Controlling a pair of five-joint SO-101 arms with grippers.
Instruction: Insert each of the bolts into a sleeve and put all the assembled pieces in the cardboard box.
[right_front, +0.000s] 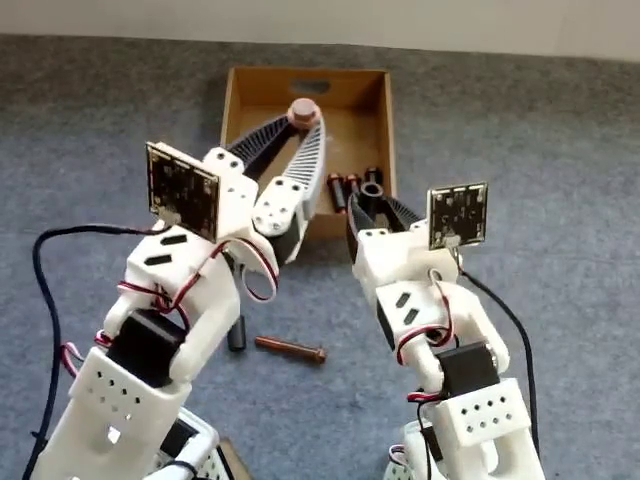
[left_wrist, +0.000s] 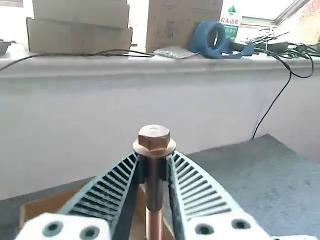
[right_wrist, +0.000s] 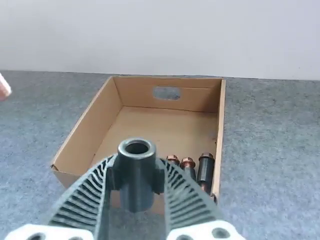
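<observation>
Bolt sits clamped in left hand; high view adds right hand clamping sleeve.

Coppery metal bolt, matt cardboard box

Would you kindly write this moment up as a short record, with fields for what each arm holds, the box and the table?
left jaws: shut on a copper bolt, head up, held above the cardboard box
right jaws: shut on a dark sleeve, upright, over the near end of the box
in box: three pieces in a row along one side wall, copper heads showing
on table: a loose bolt and a second sleeve, partly behind the left arm
status: held bolt not yet in the held sleeve
</observation>
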